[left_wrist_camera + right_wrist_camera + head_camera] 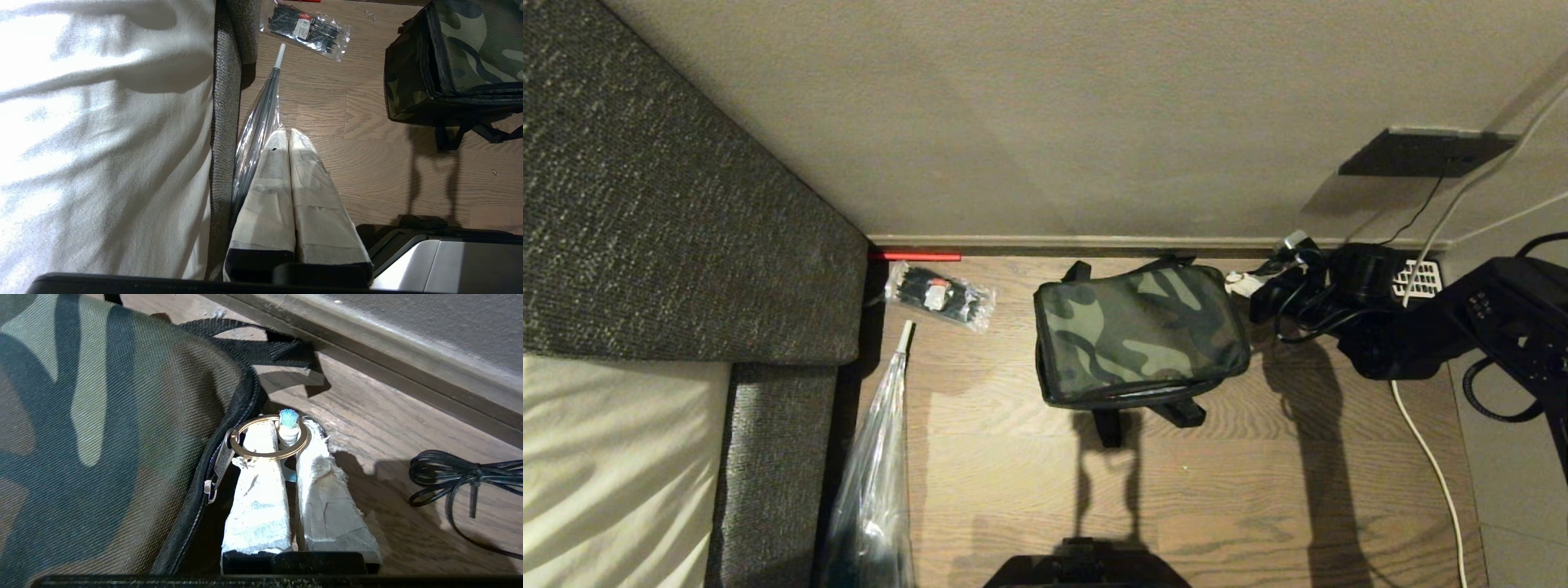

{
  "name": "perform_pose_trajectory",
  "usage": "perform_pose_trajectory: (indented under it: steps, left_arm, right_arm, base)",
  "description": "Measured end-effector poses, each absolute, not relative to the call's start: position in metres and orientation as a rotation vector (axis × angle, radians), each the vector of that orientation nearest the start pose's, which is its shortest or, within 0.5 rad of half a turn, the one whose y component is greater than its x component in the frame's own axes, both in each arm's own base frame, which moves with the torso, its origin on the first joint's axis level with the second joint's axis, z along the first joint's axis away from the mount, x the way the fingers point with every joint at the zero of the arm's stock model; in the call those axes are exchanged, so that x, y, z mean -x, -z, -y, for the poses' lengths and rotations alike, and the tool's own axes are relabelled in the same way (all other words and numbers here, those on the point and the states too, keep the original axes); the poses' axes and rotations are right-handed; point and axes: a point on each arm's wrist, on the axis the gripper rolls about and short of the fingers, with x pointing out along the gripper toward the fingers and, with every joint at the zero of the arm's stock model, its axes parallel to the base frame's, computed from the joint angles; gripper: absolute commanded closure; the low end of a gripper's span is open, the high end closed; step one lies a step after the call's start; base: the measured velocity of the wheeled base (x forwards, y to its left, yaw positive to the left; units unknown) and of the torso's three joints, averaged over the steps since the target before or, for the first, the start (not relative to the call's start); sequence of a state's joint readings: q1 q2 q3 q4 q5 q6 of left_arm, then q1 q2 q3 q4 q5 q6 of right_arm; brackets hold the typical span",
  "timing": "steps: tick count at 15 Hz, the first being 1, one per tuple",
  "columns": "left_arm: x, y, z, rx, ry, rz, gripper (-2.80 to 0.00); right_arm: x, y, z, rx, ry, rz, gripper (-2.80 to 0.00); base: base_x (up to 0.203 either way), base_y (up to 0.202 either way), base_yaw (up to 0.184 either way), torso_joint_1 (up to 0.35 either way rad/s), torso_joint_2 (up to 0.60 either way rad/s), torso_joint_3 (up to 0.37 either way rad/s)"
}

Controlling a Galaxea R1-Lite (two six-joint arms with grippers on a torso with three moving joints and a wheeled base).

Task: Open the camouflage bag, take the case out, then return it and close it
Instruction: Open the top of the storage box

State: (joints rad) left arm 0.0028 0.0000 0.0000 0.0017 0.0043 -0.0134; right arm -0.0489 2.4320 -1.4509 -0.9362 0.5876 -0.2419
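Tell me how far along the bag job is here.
Only begun, it seems: the camouflage bag sits partly unzipped, no case in sight. In hand: the right tool, shut, has the zip's brass ring hooked at the bag's corner. Left, seemingly: the rest. The left tool is parked beside the grey upholstery.

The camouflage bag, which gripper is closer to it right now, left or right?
Right. The right gripper sits at the camouflage bag, against its zipper edge, fingers shut on the ring pull. The left gripper hangs apart from it, beside the sofa.
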Motion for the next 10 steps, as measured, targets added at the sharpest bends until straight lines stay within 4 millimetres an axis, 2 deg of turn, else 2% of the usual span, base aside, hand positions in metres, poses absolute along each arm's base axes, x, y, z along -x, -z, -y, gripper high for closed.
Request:
perform_pose_trajectory:
  steps: [10]
  left_arm:
    - [0.0228,-0.0753,0.0,0.013,-0.007,-0.002,0.0]
  right_arm:
    - [-0.4925,-0.0966,0.0119,0.193,-0.523,0.05,0.0]
  base:
    - [0.0,0.0,0.0,0.0,0.0,0.0]
